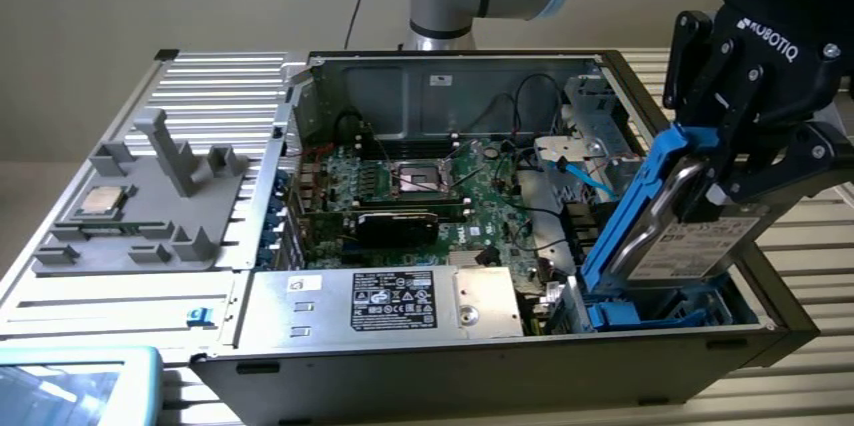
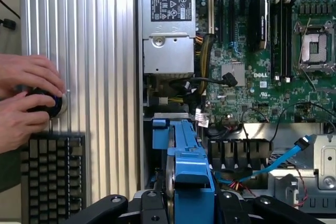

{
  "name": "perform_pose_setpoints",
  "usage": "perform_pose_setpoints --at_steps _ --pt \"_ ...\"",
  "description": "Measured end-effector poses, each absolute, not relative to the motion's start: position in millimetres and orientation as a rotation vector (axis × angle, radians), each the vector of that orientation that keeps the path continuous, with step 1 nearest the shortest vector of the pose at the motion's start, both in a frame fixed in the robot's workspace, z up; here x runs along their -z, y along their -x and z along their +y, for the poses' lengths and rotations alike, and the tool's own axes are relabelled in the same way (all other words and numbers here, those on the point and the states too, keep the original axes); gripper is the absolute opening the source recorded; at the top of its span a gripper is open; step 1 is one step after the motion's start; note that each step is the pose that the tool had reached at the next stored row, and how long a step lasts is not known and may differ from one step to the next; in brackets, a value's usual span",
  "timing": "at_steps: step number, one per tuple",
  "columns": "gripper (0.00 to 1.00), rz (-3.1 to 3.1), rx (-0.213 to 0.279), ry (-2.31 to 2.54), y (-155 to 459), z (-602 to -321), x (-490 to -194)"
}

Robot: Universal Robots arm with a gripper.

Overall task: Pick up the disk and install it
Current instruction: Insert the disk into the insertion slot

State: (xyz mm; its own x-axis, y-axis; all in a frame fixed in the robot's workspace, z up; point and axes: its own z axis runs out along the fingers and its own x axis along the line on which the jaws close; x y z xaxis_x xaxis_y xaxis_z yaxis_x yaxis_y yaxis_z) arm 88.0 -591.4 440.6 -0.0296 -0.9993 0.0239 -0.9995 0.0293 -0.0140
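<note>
Gripper point(image 1: 742, 182) holds disk point(image 1: 678, 248) above case point(image 1: 467, 378) on ribbed table point(image 2: 100, 51)

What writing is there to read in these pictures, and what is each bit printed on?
"ROBOTIQ": white letters on the black gripper.
"DELL": white letters on the green motherboard.
White label on the disk: print too small to read.
Black label on the power supply: symbols and print too small to read.
Keys of the keyboard: too blurred to read.
</note>
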Motion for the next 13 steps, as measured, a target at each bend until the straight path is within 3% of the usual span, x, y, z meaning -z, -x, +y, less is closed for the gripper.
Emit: perform_pose_setpoints --at_steps 13 --pt "0.37 -2.248 -0.042 -2.183 -88.1 -587.5 -434.1"
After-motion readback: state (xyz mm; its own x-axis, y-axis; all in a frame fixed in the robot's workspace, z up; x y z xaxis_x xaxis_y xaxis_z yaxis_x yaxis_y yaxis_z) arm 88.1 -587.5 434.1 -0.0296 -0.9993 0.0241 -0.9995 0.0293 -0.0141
